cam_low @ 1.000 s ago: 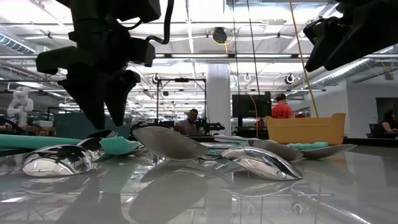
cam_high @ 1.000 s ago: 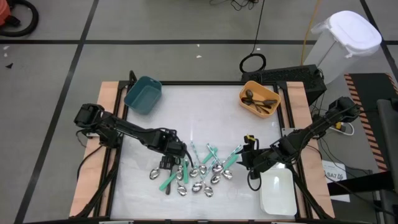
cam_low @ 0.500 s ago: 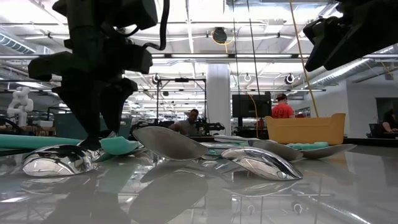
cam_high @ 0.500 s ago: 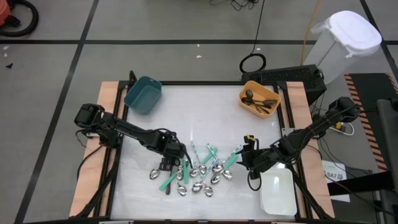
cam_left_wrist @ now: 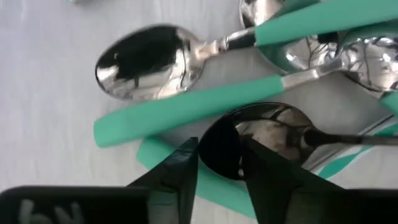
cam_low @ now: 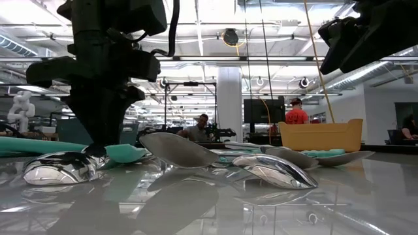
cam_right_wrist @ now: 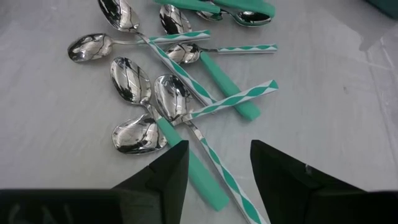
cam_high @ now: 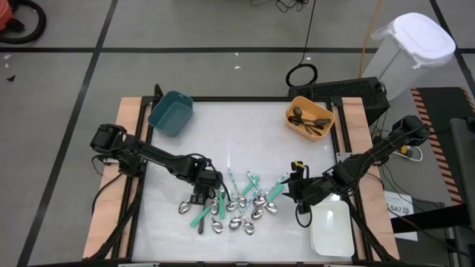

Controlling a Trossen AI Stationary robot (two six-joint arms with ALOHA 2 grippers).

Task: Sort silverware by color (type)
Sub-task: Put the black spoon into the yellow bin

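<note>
The silverware [cam_high: 239, 204] lies in a loose pile at the table's near middle: shiny spoons, and spoons with teal handles [cam_left_wrist: 186, 112]. My left gripper [cam_high: 199, 194] points down at the pile's left end, its fingers closed in on a dark spoon [cam_left_wrist: 277, 134]. That spoon's bowl rests on a teal handle, and its thin stem runs off among the others. My right gripper [cam_high: 297, 189] hangs open above the pile's right side, over spoons with striped and teal handles [cam_right_wrist: 186, 106], touching nothing. My left gripper comes from above, pointing down, onto the tip end of the dark spoon's bowl [cam_left_wrist: 217, 146]. One finger [cam_left_wrist: 183, 168] stands outside the tip's rim and the other [cam_left_wrist: 267, 174] over the bowl's hollow, in line with the spoon's length. The spoon lies on the pile.
A teal bin [cam_high: 171, 113] stands at the far left. An orange bin [cam_high: 309, 119] with dark spoons in it is at the far right. A white bin [cam_high: 330, 228] sits at the near right, beside my right gripper. People show in the room behind, in the low view.
My left gripper has sunk a little onto the pile's left end, and the gap between its fingers has narrowed around the dark spoon's bowl. The spoons have stayed where they were.
</note>
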